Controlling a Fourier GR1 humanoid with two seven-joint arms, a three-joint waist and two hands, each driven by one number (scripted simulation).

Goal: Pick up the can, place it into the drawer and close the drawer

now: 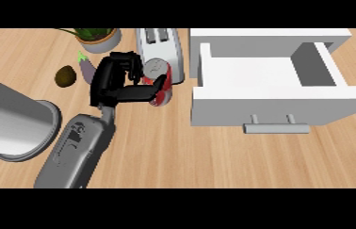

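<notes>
The can [162,95] is red with a silver top and stands tilted at the counter's middle left, in front of a toaster. My left hand [115,79] is shut on it, fingers curled over the top side and the thumb across the red body. The white drawer [264,101] stands pulled open to the right of the can, its inside bare and its grey handle [276,127] facing me. A gap of bare counter separates the can from the drawer's left wall. My right hand does not show; a grey bin [21,124] fills the left edge.
A white toaster [161,42] stands right behind the can. A potted plant [97,37] sits at the back left. A purple eggplant [86,70] and a brown round fruit [66,76] lie left of my hand. The white cabinet top [271,34] lies behind the drawer.
</notes>
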